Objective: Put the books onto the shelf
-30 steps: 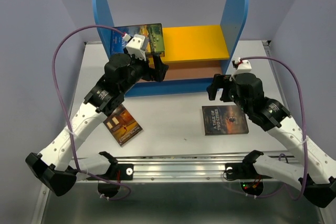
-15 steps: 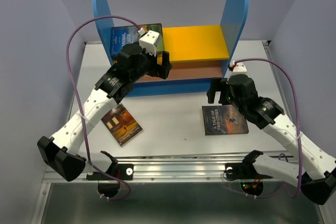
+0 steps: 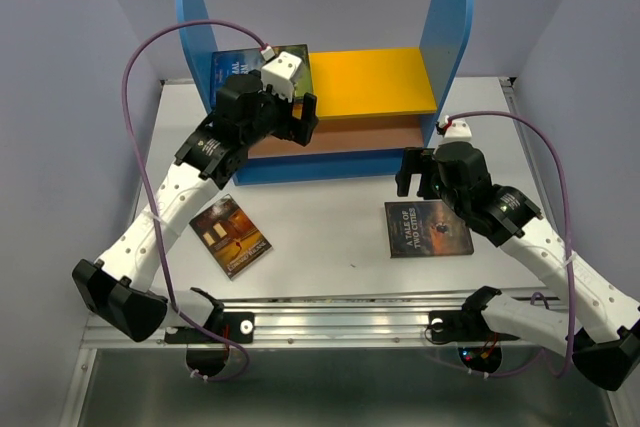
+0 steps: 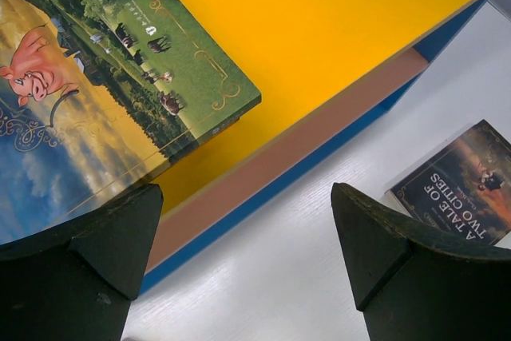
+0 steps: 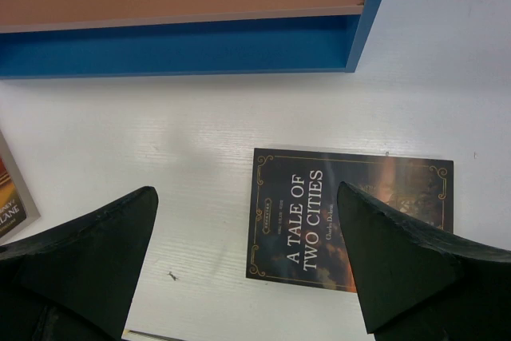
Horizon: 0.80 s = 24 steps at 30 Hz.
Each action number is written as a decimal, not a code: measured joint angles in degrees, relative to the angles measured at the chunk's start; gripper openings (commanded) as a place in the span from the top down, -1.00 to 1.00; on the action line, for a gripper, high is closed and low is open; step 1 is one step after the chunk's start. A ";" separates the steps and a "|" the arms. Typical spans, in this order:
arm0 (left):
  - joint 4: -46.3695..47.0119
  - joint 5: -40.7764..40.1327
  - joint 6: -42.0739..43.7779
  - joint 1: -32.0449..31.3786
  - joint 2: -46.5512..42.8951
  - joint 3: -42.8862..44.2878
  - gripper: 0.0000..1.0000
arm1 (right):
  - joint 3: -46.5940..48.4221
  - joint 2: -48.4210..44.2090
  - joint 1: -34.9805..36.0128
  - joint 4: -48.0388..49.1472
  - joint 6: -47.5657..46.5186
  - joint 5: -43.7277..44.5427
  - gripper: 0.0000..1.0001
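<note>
Shelf (image 4: 335, 29) painted wood, matt; books (image 5: 351, 217) smooth paper.

Top cam: your left gripper (image 3: 300, 123) covers the middle of the pig-cover book (image 3: 228, 72); its left and right parts show. L wrist cam: that book runs off the left edge, near edge partly behind a finger (image 4: 88, 261); dark book (image 4: 459, 185) cut by right edge. R wrist cam: orange book (image 5: 9, 197) is just a sliver at left edge, title cut off. Top cam: its title's too small to read.
</note>
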 measured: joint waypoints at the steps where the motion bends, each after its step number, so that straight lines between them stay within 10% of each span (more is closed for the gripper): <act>1: 0.00 0.44 0.28 0.33 0.02 0.00 -0.98 | 0.00 0.00 0.00 0.00 0.00 0.00 -1.00; 24: 2.89 7.78 -5.44 5.14 -12.68 -9.27 -0.98 | -2.67 -1.01 0.00 -2.84 5.68 3.08 -1.00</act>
